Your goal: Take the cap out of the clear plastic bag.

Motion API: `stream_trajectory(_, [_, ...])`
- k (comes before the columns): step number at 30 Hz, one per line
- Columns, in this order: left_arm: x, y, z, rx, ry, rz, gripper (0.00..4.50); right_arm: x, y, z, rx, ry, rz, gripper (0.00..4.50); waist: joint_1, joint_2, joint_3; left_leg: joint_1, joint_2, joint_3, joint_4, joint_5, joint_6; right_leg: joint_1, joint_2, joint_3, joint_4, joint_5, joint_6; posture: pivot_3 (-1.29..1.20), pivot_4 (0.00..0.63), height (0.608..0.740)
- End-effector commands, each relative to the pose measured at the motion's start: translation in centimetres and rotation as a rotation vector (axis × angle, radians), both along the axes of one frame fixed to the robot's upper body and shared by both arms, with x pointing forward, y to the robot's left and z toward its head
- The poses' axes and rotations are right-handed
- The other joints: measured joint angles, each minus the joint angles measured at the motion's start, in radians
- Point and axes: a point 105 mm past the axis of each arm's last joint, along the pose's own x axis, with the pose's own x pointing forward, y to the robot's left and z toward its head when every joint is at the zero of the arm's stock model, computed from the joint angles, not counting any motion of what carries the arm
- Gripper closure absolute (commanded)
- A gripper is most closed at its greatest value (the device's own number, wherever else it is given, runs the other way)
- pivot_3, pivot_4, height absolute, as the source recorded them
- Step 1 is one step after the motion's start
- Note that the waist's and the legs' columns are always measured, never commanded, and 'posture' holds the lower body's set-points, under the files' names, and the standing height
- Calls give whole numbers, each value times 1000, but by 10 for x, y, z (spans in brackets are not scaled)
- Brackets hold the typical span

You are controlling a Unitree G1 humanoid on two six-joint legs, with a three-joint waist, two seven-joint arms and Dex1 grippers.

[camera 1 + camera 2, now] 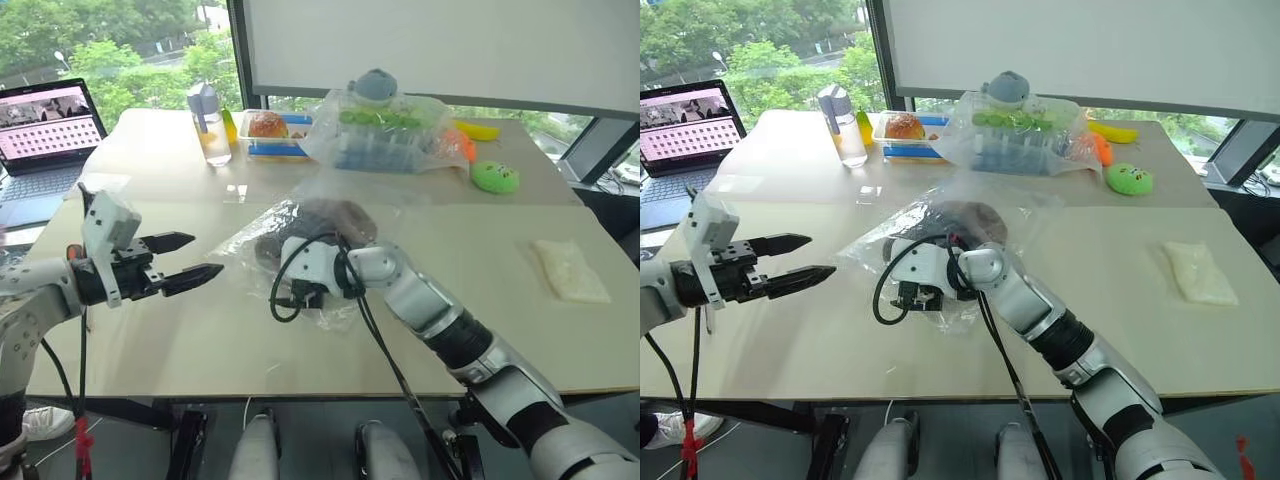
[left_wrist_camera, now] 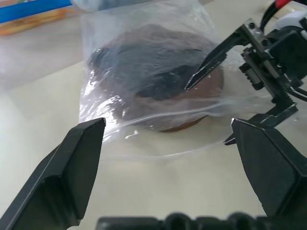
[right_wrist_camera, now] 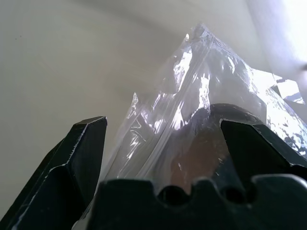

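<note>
Both my pincers spread wide, the cap still bagged.

My right gripper (image 2: 225, 98) straddles the clear plastic bag (image 1: 262, 240) holding the cap (image 2: 153, 72) mid-table; my left gripper (image 1: 193, 258) hovers beside it, empty.

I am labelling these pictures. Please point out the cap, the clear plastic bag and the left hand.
cap (image 2: 158, 72): left wrist view, on its dark crown, seen through the plastic.
clear plastic bag (image 2: 144, 139): left wrist view, on its near sealed edge.
left hand (image 1: 190, 258): left eye view, midway between its open fingertips.
</note>
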Motion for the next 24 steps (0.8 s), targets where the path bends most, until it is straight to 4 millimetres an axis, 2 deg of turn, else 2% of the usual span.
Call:
stream_trajectory(1, [-6, 0, 11, 3, -42, 6, 0, 13, -1, 12, -24, -172, -27, 53, -1, 0, 0, 0, 0, 0, 0, 0, 0, 0, 0, 0, 0, 0, 0, 0, 150, 740])
stream_trajectory(2, [-7, -1, 10, -1, -42, 3, 0, 18, -3, 15, -14, -193, -52, 53, -1, 0, 0, 0, 0, 0, 0, 0, 0, 0, 0, 0, 0, 0, 0, 0, 150, 740])
stream_trajectory(3, [-8, -2, 10, -4, -42, 0, 0, 21, -4, 18, -2, -200, -64, 560, -1, 0, 0, 0, 0, 0, 0, 0, 0, 0, 0, 0, 0, 0, 0, 0, 150, 740])
stream_trajectory(4, [-8, -3, 10, -7, -41, -1, 0, 22, -4, 20, 8, -202, -71, 732, 0, 0, 0, 0, 0, 0, 0, 0, 0, 0, 0, 0, 0, 0, 0, 0, 150, 740])
stream_trajectory(10, [-14, 6, -4, -18, 0, 35, 0, 29, -5, 31, 44, -230, -99, 2825, -2, 0, 0, 0, 0, 1, 0, 0, 0, 0, 0, 0, 0, 0, 0, 0, 150, 740])
stream_trajectory(12, [-19, -3, -4, -77, -3, 0, 0, 30, -5, 36, 70, -226, -106, 3532, -2, 0, 0, 0, 1, 1, 0, 0, 0, -1, 0, 0, 0, 0, -1, 0, 150, 740])
stream_trajectory(15, [-14, -11, -2, -182, -44, 37, 0, 33, -5, 49, 154, -223, -125, 4450, 2, 0, 0, 0, 1, 1, -1, 0, 0, 0, 0, 0, -1, 0, -1, 0, 150, 740])
stream_trajectory(17, [-10, -19, -11, -279, -36, 81, 0, 37, -9, 60, 207, -232, -150, 4450, 2, -1, -1, 0, 1, 1, 0, 0, 0, 0, 0, 0, 0, 0, -1, 0, 150, 740])
stream_trajectory(21, [-9, -57, -18, -563, 23, 58, 0, 42, -14, 75, 262, -259, -182, 4450, 5, -2, -1, 0, 1, 1, 1, 0, 0, 2, 0, 0, -1, 1, 0, 0, 150, 740])
stream_trajectory(24, [-9, -71, -32, -637, 106, 61, 0, 43, -14, 77, 284, -259, -192, 4450, 2, -4, -2, 1, 1, 0, 1, 0, 0, 4, 1, 0, -1, 5, -2, 0, 150, 740])
